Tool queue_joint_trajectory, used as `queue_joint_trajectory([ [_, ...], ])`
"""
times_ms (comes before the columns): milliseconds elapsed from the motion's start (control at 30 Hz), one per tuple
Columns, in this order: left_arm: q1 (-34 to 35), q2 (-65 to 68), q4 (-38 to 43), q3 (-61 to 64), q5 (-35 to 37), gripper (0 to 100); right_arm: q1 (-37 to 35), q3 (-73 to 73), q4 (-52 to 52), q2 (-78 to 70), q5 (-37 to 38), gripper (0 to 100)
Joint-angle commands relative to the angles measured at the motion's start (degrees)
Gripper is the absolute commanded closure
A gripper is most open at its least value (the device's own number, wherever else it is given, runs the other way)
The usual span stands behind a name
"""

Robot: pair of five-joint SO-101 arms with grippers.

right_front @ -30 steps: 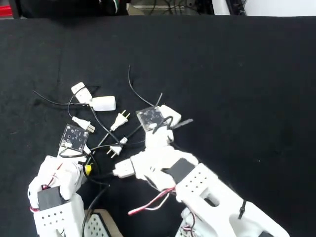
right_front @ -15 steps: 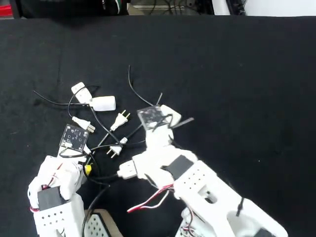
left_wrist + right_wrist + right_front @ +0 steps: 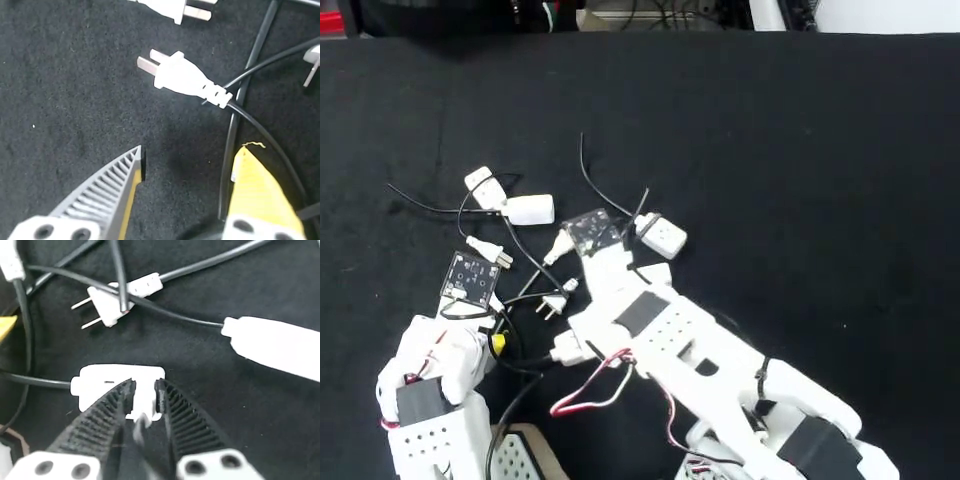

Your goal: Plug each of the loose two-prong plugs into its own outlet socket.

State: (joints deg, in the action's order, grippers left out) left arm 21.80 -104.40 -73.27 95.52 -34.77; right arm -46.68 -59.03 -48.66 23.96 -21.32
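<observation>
From above, the black counter [image 3: 820,200] carries a tangle of black cords between the left arm [image 3: 430,395] at the near left and the right arm [image 3: 700,360], which stretches in from the near right. A square socket [image 3: 662,235] lies just beside the right arm's tip. A short white body [image 3: 485,187] and a longer white body [image 3: 530,209] lie together farther left. Three loose plugs lie on the counter: the left plug [image 3: 490,252], the middle plug [image 3: 557,247] partly under the right arm, and the near plug [image 3: 555,302]. At the left wrist, the left hand [image 3: 191,150] is released, its grey finger [image 3: 112,192] and yellow finger [image 3: 255,192] spread wide over bare counter. A white two-prong plug [image 3: 182,77] lies beyond the tips, apart from both, and a black cord [image 3: 231,150] runs beside the yellow finger. At the right wrist, the right hand [image 3: 145,386] is clenched just above a white corded block [image 3: 97,380], plug or socket I cannot tell. Its black fingers [image 3: 105,415] are nearly together with white beneath them, and another plug [image 3: 107,305] lies just beyond, a thin cord across it
</observation>
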Motion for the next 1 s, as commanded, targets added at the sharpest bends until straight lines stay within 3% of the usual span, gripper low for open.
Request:
queue_joint_trajectory([
  [0, 0.22, 0.0, 0.88, -0.48, -0.35, 71, -2.81, -0.31, -1.67, -0.57, 1.49, 87.7],
  [133, 0.13, 0.0, 0.88, -0.48, -0.35, 71, -2.81, 0.13, -3.52, 1.27, 4.04, 75.7],
  [333, -0.04, -0.09, 1.05, -0.92, -0.44, 71, -1.41, 6.29, -15.91, 12.26, 5.19, 75.6],
  [567, -3.21, 0.0, 0.62, -4.53, 0.18, 71, 1.41, 14.37, -34.29, 23.08, 15.3, 75.7],
  [667, -4.7, 0.26, -0.62, -8.84, 1.14, 71, 9.41, 18.51, -41.67, 22.37, 25.85, 75.8],
  [767, -8.57, 0.35, -4.04, -13.32, -0.18, 71, 23.12, 21.58, -44.48, 19.21, 37.98, 75.8],
  [967, -15.25, 5.01, -4.13, -15.52, -0.79, 70, 41.85, 25.98, -49.85, 9.8, 46.24, 75.8],
])
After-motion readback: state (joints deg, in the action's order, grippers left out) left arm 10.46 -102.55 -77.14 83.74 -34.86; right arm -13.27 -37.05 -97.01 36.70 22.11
